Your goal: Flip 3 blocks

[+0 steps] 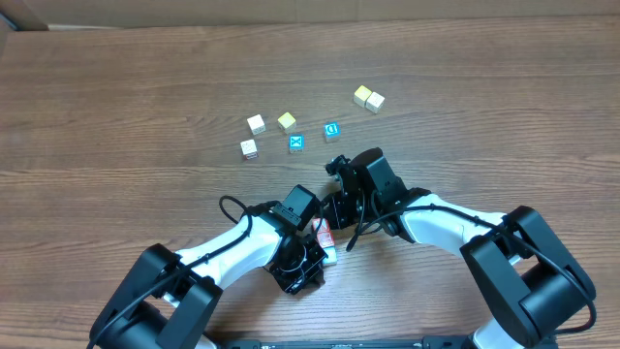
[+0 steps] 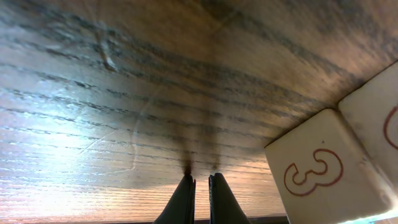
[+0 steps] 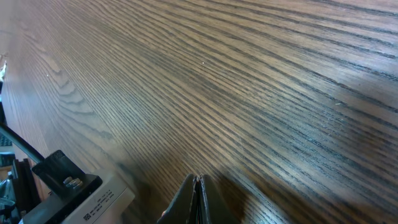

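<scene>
Because both robot arms crowd together low on the broad brown wood-grain table (image 1: 116, 87), the white-and-black right arm (image 1: 455, 223) would do best to hold off while the white-and-black left arm (image 1: 232, 242) works. The left gripper (image 2: 200, 193) is clenched on nothing, its tips at or just above the wood. The right gripper (image 3: 198, 194) is likewise pinched closed and empty over bare grain. Just right of the left tips sit two small cream wooden cubes, side by side: the cube printed with a red 3 (image 2: 311, 171) and its red-printed neighbour (image 2: 379, 118). In my judgement the left jaws must part, shift right, straddle the 3 cube alone and roll it without nudging the neighbour. I can see two blue-and-teal cubes.
</scene>
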